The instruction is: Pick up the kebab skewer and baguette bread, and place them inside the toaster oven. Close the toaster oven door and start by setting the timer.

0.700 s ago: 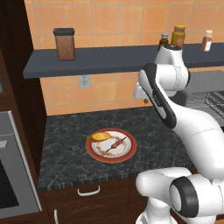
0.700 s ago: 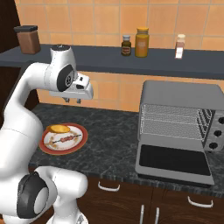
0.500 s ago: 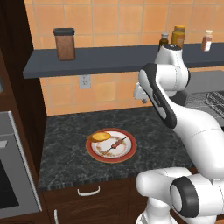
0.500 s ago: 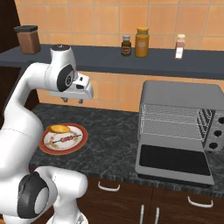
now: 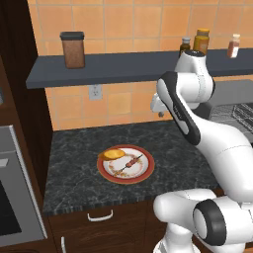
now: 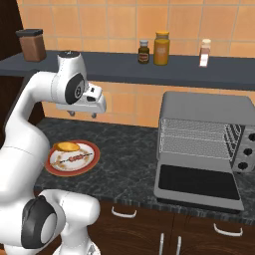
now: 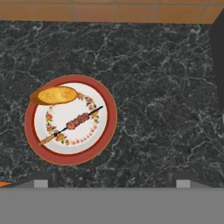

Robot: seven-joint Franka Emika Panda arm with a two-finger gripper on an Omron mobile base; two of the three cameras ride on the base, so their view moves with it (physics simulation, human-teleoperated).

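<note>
**Inspector A:** What was the state of the toaster oven [image 6: 204, 130]?

**Inspector B:** It stood at the right end of the dark stone counter [image 6: 129, 154]. The toaster oven door [image 6: 195, 185] lay folded down flat toward the near edge, and the wire racks inside were bare.

**Inspector A:** And the plate?

**Inspector B:** A red-rimmed plate [image 7: 70, 119] sat well apart from the oven, to its left. The kebab skewer [image 7: 72, 124] lay diagonally across the plate's middle. The baguette bread [image 7: 54, 95] rested on the far left rim, just beside the skewer and apart from it.

**Inspector A:** The gripper?

**Inspector B:** The gripper [image 6: 82, 114] hung high above the counter, right of the plate, holding nothing. The fingers [image 7: 41, 179] were spread wide.

**Inspector A:** Anything else?

**Inspector B:** Jars stood on the wall shelf [image 6: 149, 69].
</note>
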